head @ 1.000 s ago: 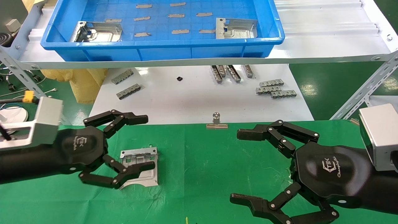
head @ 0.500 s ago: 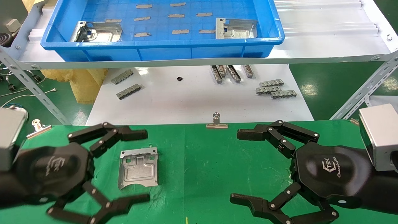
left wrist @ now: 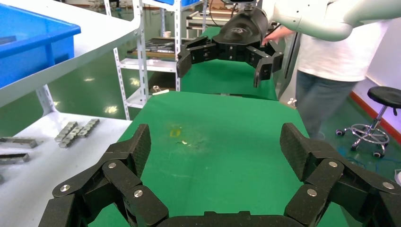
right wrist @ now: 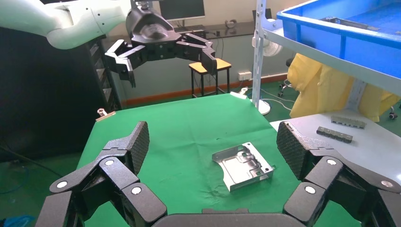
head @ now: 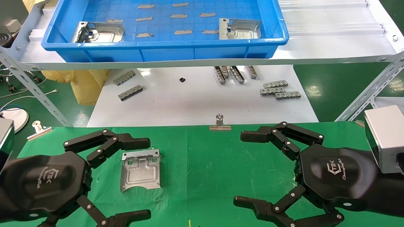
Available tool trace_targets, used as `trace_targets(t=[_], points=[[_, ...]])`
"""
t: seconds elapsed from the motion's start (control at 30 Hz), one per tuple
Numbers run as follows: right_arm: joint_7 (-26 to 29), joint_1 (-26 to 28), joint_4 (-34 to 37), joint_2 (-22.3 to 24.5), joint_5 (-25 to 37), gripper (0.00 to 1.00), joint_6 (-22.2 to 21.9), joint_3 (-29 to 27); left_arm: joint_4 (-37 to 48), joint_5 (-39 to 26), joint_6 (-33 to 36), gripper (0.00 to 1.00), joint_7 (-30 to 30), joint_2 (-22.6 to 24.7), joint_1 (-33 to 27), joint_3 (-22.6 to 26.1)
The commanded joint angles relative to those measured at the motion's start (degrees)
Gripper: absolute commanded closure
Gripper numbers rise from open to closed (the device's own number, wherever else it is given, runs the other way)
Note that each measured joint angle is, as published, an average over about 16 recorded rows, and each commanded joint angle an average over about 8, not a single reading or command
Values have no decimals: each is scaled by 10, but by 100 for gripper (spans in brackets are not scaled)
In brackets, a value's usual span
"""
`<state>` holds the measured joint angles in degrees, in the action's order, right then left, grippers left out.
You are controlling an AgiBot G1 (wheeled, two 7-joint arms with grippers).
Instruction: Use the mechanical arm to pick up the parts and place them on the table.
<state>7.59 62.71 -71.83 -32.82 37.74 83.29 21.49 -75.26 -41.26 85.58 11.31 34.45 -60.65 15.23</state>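
One silver part (head: 140, 174) lies flat on the green table (head: 205, 164), free of both grippers; it also shows in the right wrist view (right wrist: 243, 165). My left gripper (head: 148, 179) is open and empty, raised over the table's front left, its fingers (head: 126, 142) spread clear of the part. The right wrist view shows it well above the cloth (right wrist: 168, 66). My right gripper (head: 244, 168) is open and empty at the front right. Two more parts (head: 98, 31) (head: 240, 29) lie in the blue tray (head: 164, 44) on the shelf.
Small grey strips lie in the tray. A white board (head: 189, 101) behind the cloth carries grey ridged bars (head: 279, 89). A binder clip (head: 220, 124) holds the cloth's far edge. Slanted shelf braces stand at both sides. A person (left wrist: 331, 56) stands beyond the table's right end.
My left gripper has drawn back from the part toward the front left and risen, leaving the part lying on the cloth. The right arm has not moved.
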Motion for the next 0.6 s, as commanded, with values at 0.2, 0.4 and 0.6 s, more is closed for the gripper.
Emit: trace_targets(t=[0.2, 0.4, 0.6], points=[[0, 0, 0, 0, 0, 0, 0, 0, 8, -3, 0, 0, -3, 3, -4, 4], [0, 0, 0, 0, 0, 0, 0, 0, 12, -4, 0, 0, -4, 4, -6, 5], [0, 0, 0, 0, 0, 0, 0, 0, 14, -5, 0, 0, -5, 5, -7, 6]])
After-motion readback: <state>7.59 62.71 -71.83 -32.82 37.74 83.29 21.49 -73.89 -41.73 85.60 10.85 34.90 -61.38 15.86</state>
